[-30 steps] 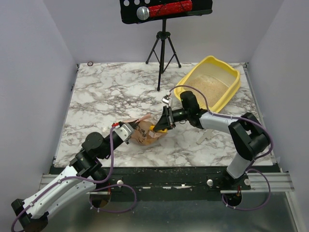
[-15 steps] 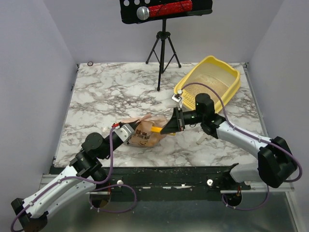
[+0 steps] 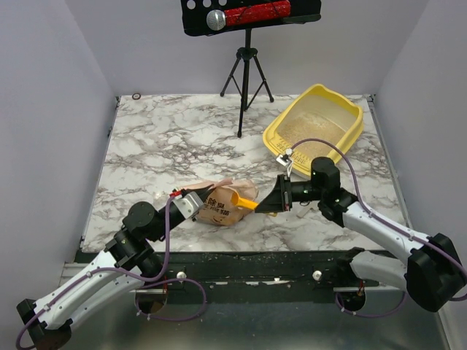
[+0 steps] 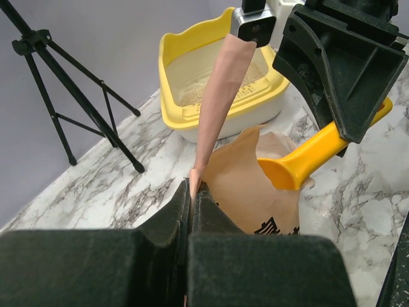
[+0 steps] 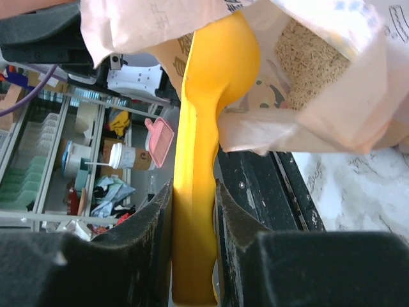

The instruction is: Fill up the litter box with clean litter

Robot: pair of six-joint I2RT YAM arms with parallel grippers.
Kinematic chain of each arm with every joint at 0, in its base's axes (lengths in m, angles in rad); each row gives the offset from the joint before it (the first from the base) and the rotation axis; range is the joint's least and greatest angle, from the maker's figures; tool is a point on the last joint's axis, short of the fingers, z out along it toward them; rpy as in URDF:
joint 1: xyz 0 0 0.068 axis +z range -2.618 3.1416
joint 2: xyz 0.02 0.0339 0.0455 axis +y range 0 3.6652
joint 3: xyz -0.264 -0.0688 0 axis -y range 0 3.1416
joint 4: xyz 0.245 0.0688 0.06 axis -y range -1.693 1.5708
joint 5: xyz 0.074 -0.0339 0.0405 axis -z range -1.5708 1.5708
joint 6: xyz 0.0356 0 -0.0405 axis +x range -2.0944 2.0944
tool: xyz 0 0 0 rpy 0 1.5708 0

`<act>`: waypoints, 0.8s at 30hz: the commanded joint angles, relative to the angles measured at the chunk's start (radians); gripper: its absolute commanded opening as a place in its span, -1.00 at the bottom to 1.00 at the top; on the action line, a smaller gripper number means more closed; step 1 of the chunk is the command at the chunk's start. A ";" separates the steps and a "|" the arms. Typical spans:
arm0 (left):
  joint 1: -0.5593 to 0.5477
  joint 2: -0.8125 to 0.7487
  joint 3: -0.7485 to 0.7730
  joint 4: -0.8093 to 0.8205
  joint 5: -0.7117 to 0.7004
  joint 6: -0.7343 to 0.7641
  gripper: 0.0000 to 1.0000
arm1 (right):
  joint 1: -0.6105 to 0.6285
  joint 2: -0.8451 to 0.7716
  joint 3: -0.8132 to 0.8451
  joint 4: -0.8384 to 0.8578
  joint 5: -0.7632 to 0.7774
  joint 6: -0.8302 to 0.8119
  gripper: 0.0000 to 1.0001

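Mostly unseen: clean litter (image 5: pixel 311 56) inside bag (image 5: pixel 332 112).

You have open counter (image 3: pixel 160 146) across the left and back-left. The tripod (image 3: pixel 246 55) stands at the back centre, its legs just left of the litter box (image 3: pixel 271 140), narrowing the way between them. Near the front, the paper bag (image 3: pixel 219 209) and scoop (image 3: pixel 241 200) fill the gap between your left claw (image 3: pixel 195 199) and right claw (image 3: pixel 263 205).

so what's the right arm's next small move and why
Probably keep drawing the scoop out of the bag to carry litter to the box: the right gripper grips its handle, its bowl is already at the mouth, and the left gripper pinches the bag's edge.
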 commanded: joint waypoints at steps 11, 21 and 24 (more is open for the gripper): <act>-0.010 -0.037 -0.022 0.136 0.211 0.056 -1.00 | -0.031 -0.280 -0.273 0.196 0.168 0.316 -0.99; -0.011 -0.005 -0.021 0.123 0.187 0.073 -1.00 | -0.059 -0.515 -0.415 0.160 0.206 0.370 -0.99; -0.010 0.000 -0.025 0.128 0.173 0.076 -1.00 | -0.062 -0.582 -0.455 0.143 0.231 0.396 -0.99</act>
